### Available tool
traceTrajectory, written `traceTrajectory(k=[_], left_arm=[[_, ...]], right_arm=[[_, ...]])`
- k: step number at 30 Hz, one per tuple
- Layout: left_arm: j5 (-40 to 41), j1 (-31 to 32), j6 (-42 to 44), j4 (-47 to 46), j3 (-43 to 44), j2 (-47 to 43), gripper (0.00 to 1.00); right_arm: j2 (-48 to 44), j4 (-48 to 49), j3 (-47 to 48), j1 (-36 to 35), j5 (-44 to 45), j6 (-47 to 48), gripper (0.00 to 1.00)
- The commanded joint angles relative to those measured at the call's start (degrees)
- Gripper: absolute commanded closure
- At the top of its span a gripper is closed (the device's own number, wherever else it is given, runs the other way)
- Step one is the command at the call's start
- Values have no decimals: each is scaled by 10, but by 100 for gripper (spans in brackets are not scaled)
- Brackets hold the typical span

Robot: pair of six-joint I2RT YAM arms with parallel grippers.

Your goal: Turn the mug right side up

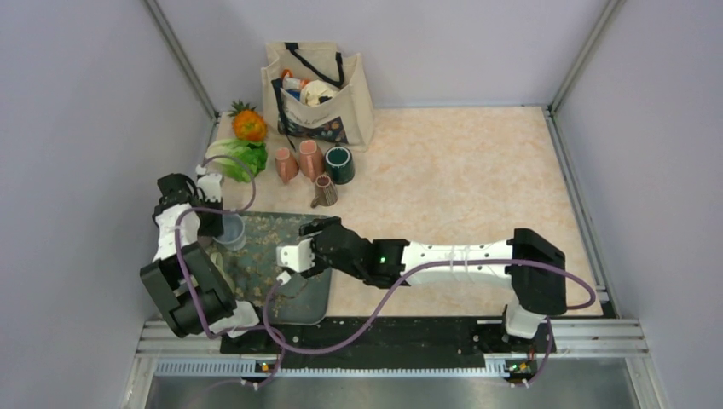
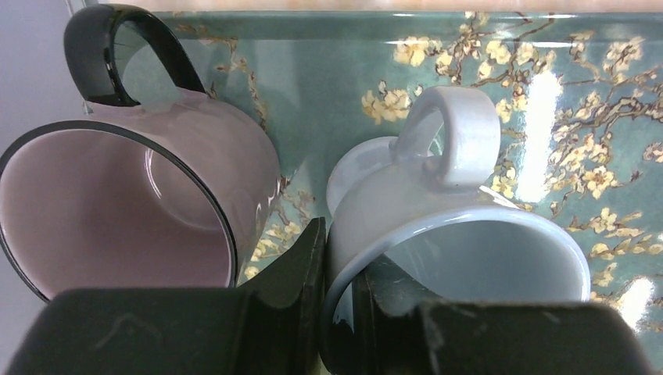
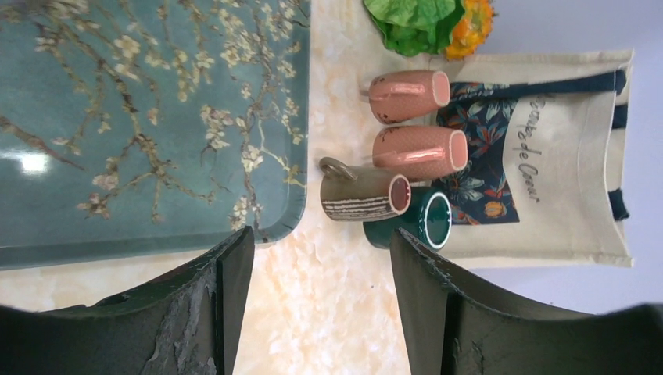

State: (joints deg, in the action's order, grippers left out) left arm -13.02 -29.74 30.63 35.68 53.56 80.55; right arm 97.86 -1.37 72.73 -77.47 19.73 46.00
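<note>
The left tool (image 2: 340, 266) is clamped on the rim of the pale blue mug (image 2: 422, 211), one finger outside the wall and the other inside the mouth. A rim pinch of this kind lets the wrist steer which way the mouth faces. From above, the mug (image 1: 231, 230) sits at the far left part of the blossom-patterned tray (image 1: 281, 230) with its mouth facing up, so it looks upright or very nearly so. I cannot tell whether its base rests flat on the tray. Its handle points away from the left tool, which keeps it clear of the fingers. A pink mug with a black handle (image 2: 156, 203) stands just beside it on the left, close to the outer finger, so there is little room on that side for opening or withdrawing. Lifting straight up looks the safer exit. The right tool (image 3: 320, 238) is wide open and holds nothing. It hovers over the far right side of the tray, apart from the mug, probably staying out of the way. Beyond the tray's far edge, a brown striped mug (image 3: 363, 195), a green mug (image 3: 426, 219) and two pink cups (image 3: 418, 152) crowd together before a tote bag (image 3: 563, 156). The right half of the desk (image 1: 460, 170) offers open room.
</note>
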Motion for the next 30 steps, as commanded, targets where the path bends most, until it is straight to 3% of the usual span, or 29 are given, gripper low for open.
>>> traceTrajectory(k=[1, 4, 12, 18, 20, 26, 30], left_arm=[[-39, -19, 16, -53, -17, -4, 74], [-46, -23, 21, -55, -26, -28, 54], [-131, -22, 65, 37, 30, -90, 30], [-240, -13, 41, 83, 105, -103, 24], [-245, 31, 14, 75, 118, -106, 23], [-122, 277, -10, 13, 106, -53, 18], [-87, 355, -27, -20, 134, 50, 22]], right_arm=[[-36, 37, 2, 38, -18, -76, 35], [-43, 42, -1, 59, -30, -107, 31], [-67, 52, -21, 98, -51, -153, 30], [-98, 60, -47, 137, -64, -202, 29], [-114, 65, -61, 159, -74, -229, 29], [-170, 100, -123, 244, -137, -327, 28], [-207, 132, -175, 283, -164, -368, 27]])
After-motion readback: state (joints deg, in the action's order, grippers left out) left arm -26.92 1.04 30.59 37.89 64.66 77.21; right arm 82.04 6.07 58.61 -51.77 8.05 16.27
